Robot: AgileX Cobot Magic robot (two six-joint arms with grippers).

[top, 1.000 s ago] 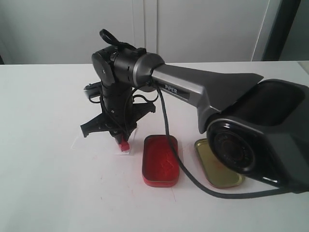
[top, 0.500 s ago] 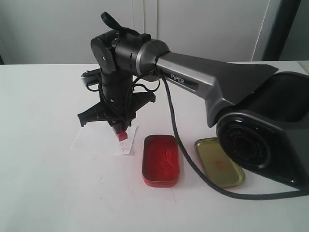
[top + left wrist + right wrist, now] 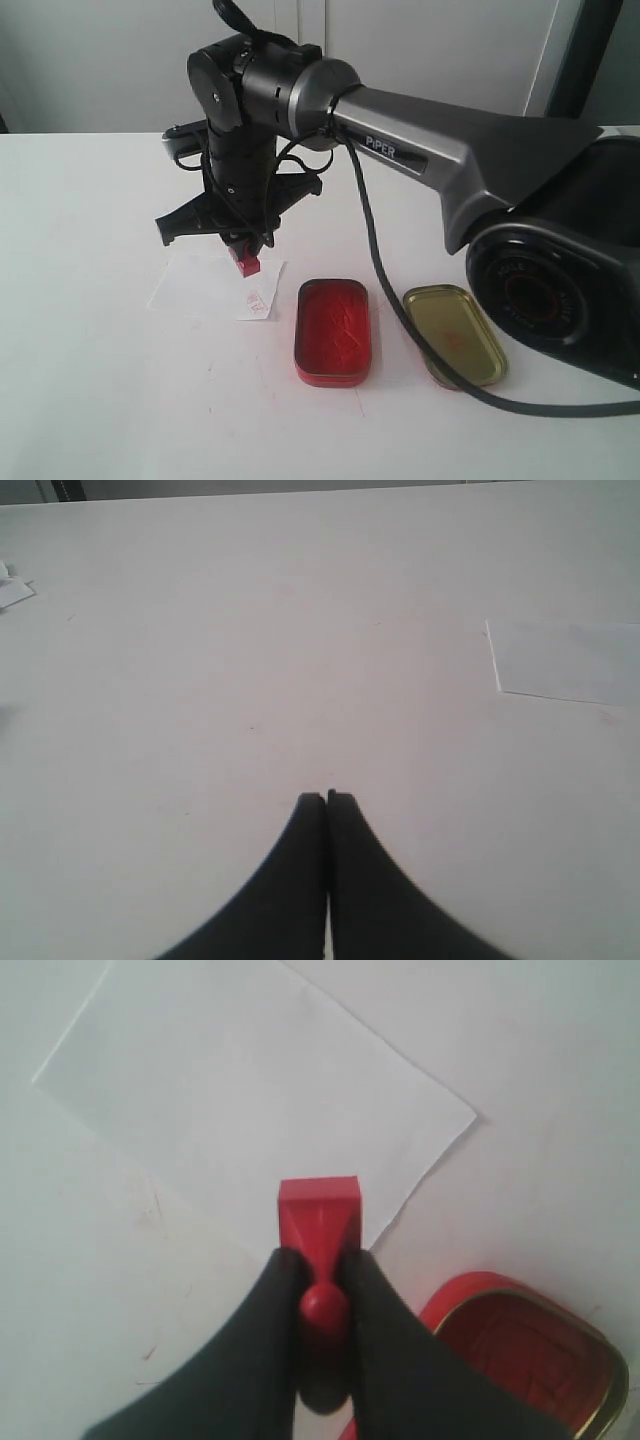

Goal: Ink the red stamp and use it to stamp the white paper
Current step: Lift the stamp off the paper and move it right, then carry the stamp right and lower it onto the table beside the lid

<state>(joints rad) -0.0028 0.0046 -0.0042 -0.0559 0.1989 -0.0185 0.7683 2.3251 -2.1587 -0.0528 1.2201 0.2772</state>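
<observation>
My right gripper (image 3: 243,252) reaches across to the left and is shut on the red stamp (image 3: 245,262), which hangs a little above the white paper (image 3: 200,288). A faint red imprint (image 3: 260,303) marks the paper's near right corner. From the right wrist, the stamp (image 3: 318,1218) shows its knob pinched between the fingers of the right gripper (image 3: 320,1258), base down over the edge of the paper (image 3: 250,1100). My left gripper (image 3: 326,800) is shut on nothing above bare table, with a white sheet (image 3: 570,660) off to one side.
The open red ink tin (image 3: 333,331) lies just right of the paper, also visible as the tin (image 3: 525,1355) in the right wrist view. Its gold lid (image 3: 455,335) lies further right. The right arm's cable (image 3: 370,260) trails over the lid. Small paper scraps (image 3: 12,588) lie far off.
The right gripper has risen with the stamp, lifting it off the paper's corner. A faint red imprint now shows where it stood.
</observation>
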